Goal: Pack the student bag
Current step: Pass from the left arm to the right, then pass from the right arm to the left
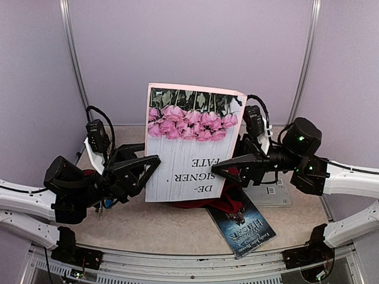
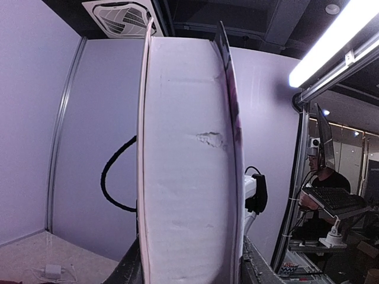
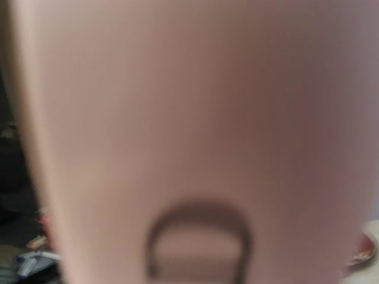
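Note:
A large white book [image 1: 186, 157] with pink roses on its cover stands upright and tilted above the middle of the table. My left gripper [image 1: 155, 167] is shut on its left edge; in the left wrist view the book's page edge [image 2: 186, 177] fills the gap between the dark fingers [image 2: 253, 267]. My right gripper [image 1: 218, 170] reaches the book's right edge, and a blurred pale surface [image 3: 189, 118] covers most of the right wrist view, so its jaws do not show. The student bag [image 1: 230, 198] shows as dark-red fabric under the book's lower right corner; most of it is hidden.
A dark paperback [image 1: 241, 228] lies flat at the near right, partly under the bag. A grey flat pad [image 1: 271, 195] lies under the right arm. Pale purple walls with metal posts close in the back and the sides.

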